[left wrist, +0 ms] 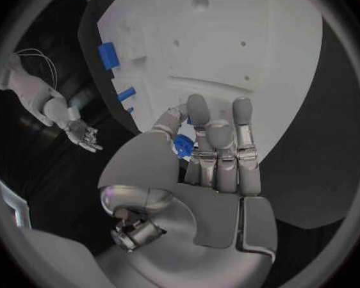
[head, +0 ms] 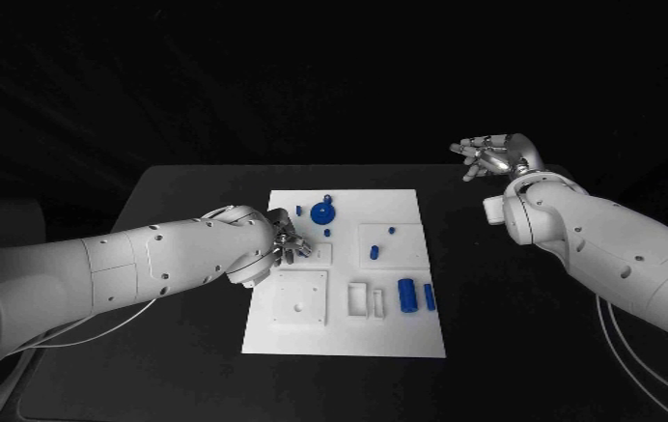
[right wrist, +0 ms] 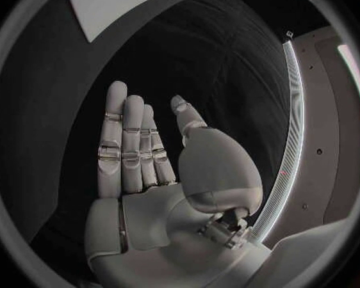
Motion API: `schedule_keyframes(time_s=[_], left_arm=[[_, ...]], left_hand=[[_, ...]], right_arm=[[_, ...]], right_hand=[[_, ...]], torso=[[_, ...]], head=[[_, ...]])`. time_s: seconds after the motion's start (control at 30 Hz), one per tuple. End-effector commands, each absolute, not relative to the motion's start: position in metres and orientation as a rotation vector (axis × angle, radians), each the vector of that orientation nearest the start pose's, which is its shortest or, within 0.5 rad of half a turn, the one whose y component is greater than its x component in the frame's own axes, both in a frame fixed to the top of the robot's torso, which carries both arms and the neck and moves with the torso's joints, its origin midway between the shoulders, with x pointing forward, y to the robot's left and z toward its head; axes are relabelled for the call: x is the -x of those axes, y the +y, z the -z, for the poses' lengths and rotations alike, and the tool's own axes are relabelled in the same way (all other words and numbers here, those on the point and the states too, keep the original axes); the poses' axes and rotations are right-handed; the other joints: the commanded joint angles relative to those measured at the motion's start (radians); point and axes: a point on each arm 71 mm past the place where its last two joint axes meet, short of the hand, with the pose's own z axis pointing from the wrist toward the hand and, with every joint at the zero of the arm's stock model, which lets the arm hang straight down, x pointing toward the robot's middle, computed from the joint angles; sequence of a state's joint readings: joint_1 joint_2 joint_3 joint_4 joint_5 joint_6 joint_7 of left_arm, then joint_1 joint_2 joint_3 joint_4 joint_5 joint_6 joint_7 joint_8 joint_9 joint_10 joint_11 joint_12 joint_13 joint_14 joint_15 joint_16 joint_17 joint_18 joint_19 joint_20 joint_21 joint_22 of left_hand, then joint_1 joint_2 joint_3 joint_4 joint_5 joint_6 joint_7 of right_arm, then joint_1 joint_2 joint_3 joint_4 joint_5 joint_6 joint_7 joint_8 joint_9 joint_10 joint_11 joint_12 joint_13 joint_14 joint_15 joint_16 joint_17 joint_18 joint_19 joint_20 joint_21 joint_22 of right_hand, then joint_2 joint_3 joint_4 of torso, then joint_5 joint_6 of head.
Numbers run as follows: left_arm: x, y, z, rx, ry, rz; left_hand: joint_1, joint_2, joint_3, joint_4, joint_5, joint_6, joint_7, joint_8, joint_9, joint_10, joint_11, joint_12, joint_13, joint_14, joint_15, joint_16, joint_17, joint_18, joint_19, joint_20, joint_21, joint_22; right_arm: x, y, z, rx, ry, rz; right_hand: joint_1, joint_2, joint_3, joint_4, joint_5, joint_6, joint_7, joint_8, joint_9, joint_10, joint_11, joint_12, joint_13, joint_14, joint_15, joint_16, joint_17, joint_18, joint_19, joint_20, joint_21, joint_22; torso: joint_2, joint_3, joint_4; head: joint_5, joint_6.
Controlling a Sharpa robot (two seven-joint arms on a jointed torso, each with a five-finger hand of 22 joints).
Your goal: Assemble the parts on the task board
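A dark room lies behind the black surface (head: 181,190), and the white rectangular task board (head: 348,330) sits in its middle.

The left hand (head: 286,246) reaches over the board's left side, above a raised white square block (head: 301,298). In the left wrist view its fingers (left wrist: 220,147) stretch forward while the thumb folds in, and a small blue plastic part (left wrist: 182,146) sits between thumb and fingers, so it looks pinched there. The right hand (head: 490,158) hangs well off the board over the surface's far right corner, fingers apart, holding nothing.

The other parts lie across the board: a round blue disc with a stem (head: 323,212) near the far edge, two small blue pegs (head: 378,246) on the square plate in the middle, and a blue cylinder (head: 406,295) with a thin blue bar (head: 429,296) beside it near the right edge.

The pinch looks shallow, with little of the part showing, so it could twist or slip out as the hand turns to seat it. A dropped part could roll off the board onto the surface. The hand also hides its target from the head camera, so I judge a misaligned insertion likely, which could jam the piece or push the board sideways. The fingers hang close to the disc, and a careless sweep might knock it.
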State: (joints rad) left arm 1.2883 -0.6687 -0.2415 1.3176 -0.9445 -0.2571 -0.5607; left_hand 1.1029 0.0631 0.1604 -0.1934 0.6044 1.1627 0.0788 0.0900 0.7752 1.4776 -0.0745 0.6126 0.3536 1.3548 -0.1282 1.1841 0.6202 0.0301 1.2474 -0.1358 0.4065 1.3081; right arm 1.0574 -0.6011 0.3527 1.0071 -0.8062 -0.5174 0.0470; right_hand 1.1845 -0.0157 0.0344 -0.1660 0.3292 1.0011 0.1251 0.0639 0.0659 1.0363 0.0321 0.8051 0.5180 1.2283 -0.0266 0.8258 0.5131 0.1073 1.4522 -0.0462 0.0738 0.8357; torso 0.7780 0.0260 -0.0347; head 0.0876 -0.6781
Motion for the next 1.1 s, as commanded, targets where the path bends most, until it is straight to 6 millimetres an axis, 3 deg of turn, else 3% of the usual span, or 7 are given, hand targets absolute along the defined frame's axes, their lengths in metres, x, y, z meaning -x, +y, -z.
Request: schedule_keyframes(time_s=[0.03,0.63,1.1], left_arm=[[-0.5096,0.2105,0.251,0.483,2.125,0.267],[-0.5101,0.2117,0.2512,0.486,2.126,0.259],[-0.5119,0.2094,0.2519,0.479,2.136,0.264]], left_hand=[[-0.002,0.012,0.002,-0.005,0.006,0.188,-0.128,0.004,0.249,0.037,-0.014,-0.001,0.0,-0.005,-0.003,-0.003,0.0,-0.015,0.005,0.0,-0.003,0.016],[-0.001,0.013,0.003,-0.005,0.006,0.188,-0.128,0.003,0.249,0.037,-0.013,-0.002,0.0,-0.006,-0.003,-0.004,-0.002,-0.016,0.006,0.0,-0.008,0.017],[-0.013,0.029,-0.001,0.013,-0.009,0.201,-0.133,0.014,0.257,0.037,-0.015,0.015,0.007,0.002,-0.003,0.016,0.023,-0.015,0.012,0.003,-0.012,0.019]], right_arm=[[-0.5814,-0.2728,0.1735,-0.858,1.291,-0.839],[-0.5817,-0.2725,0.1744,-0.861,1.299,-0.836],[-0.5818,-0.2734,0.1748,-0.862,1.304,-0.833]], right_hand=[[-0.006,0.001,-0.004,0.0,0.007,-0.007,-0.001,-0.001,0.0,-0.003,0.0,0.003,-0.001,-0.005,0.0,0.005,-0.001,-0.008,-0.001,0.001,0.005,-0.001],[-0.006,0.002,-0.008,0.001,0.009,-0.006,-0.001,-0.001,0.0,-0.004,0.0,0.006,-0.005,-0.005,0.0,0.007,-0.005,-0.008,0.0,0.001,0.006,-0.007],[-0.006,0.002,-0.009,0.001,0.012,-0.006,-0.001,-0.001,0.0,-0.005,0.0,0.006,-0.007,-0.005,0.001,0.007,-0.006,-0.008,0.0,0.001,0.007,-0.011]], torso=[[0.0,-0.0001,0.0],[0.0,-0.0001,-0.0007],[0.0,0.0006,-0.0013]], head=[[0.001,0.0],[0.0,0.001],[-0.002,-0.001]])
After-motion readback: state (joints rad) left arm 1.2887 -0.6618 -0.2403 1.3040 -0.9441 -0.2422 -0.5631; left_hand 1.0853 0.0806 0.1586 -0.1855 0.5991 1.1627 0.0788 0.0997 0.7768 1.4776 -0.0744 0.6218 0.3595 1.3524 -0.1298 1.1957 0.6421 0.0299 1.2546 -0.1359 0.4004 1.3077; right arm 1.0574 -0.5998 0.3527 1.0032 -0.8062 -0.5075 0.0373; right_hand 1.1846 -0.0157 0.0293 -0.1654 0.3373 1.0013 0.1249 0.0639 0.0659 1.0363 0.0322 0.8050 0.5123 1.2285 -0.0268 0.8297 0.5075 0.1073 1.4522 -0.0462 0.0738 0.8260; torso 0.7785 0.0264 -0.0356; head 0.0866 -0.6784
